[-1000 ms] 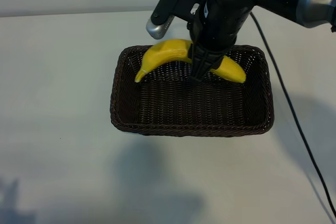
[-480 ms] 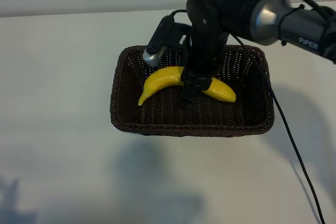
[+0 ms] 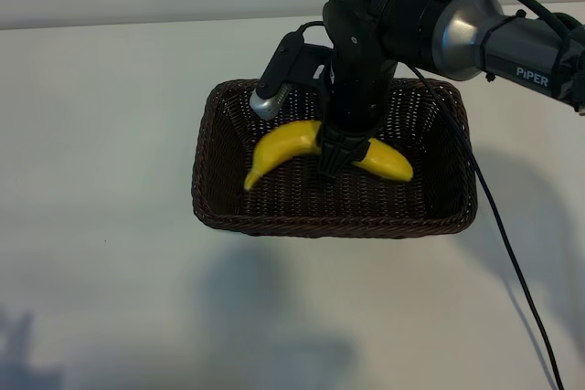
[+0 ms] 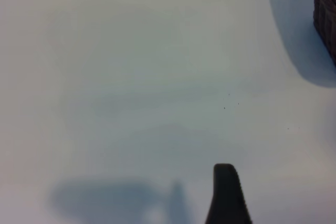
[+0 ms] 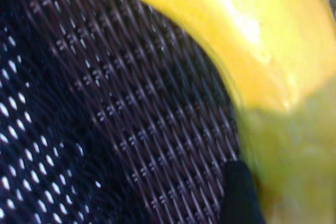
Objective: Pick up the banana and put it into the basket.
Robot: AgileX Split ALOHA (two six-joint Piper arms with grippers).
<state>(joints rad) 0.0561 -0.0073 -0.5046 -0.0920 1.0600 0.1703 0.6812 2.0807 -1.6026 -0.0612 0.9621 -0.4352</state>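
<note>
The white desk (image 3: 101, 134) carries one dark brown woven basket (image 3: 334, 224), with a black cable (image 3: 512, 262) trailing past its right side. The right arm (image 3: 475, 34) reaches down into the basket, hiding the middle of the banana (image 3: 279, 145). The right hand (image 3: 331, 154) straddles the fruit (whether it grips or has let go, I cannot tell). The banana is smooth, bright yellow, curved, lying low inside the basket. The left hand (image 4: 226, 195) hovers over bare desk, its fingers apart.

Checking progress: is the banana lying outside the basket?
No, the banana is inside the basket, under the right gripper.
</note>
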